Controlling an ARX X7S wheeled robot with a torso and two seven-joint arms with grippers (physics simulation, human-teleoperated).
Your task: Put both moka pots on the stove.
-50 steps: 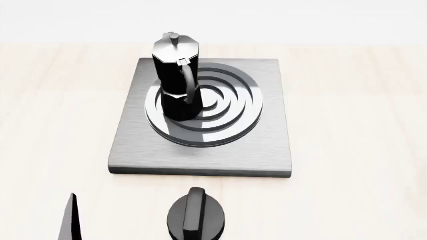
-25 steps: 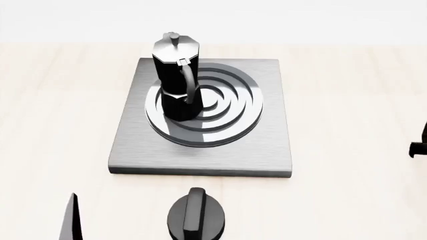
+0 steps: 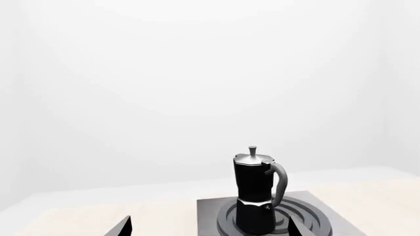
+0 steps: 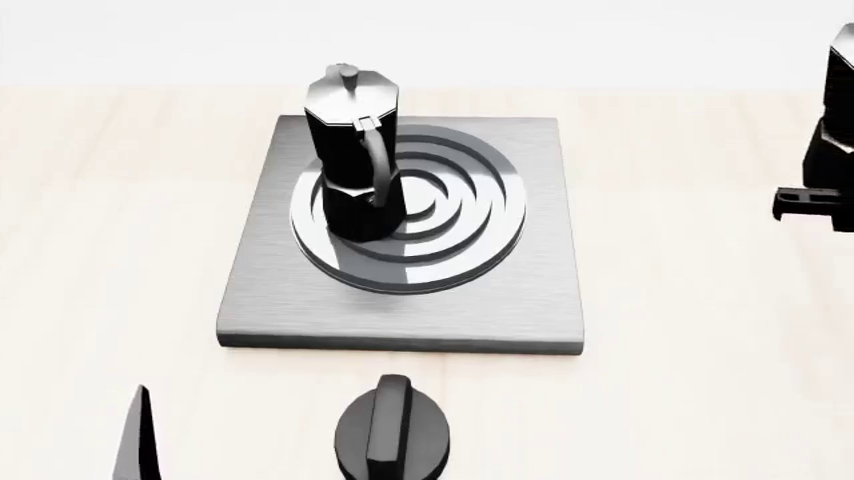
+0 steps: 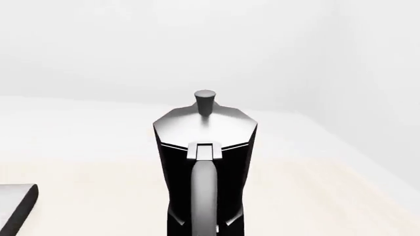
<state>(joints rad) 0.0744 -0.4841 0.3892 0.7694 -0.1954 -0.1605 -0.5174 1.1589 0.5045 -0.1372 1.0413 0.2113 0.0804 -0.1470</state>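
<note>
**Second pot comes in from the right**

Since the earlier head pictures, a dark shape has pushed further into the right edge of the head view and climbed: half a second ago only a small black piece showed low at that edge; now a taller black mass with a short bar jutting left fills it. I take this for the right gripper (image 4: 830, 150) carrying the second moka pot (image 5: 204, 162), though the head view cuts most of it off.

Largest first: the pale wooden tabletop (image 4: 120, 230) carries the stove (image 4: 407, 325), which lies flat in the middle. One moka pot (image 4: 354, 150) already stands upright on the left part of the burner rings (image 4: 461, 215), handle toward the camera. The right half of the rings is bare.

The right wrist view looks straight at the second pot's handle and lid from close behind, with a corner of the stove just showing, well apart from the pot. Only the tips of its jaws show at the bottom edge of that picture, on either side of the handle, so I cannot tell whether they pinch the pot. The left gripper (image 3: 210, 228) shows two dark tips apart, jaws spread and holding nothing, back from the stove. A round black knob (image 4: 392, 430) sits on the tabletop in front of the stove.

Step in hand, as I judge it: carrying the second pot across. Next calls for travelling left over the plate's edge, staying clear of the standing pot, then lowering upright onto the bare rings.
</note>
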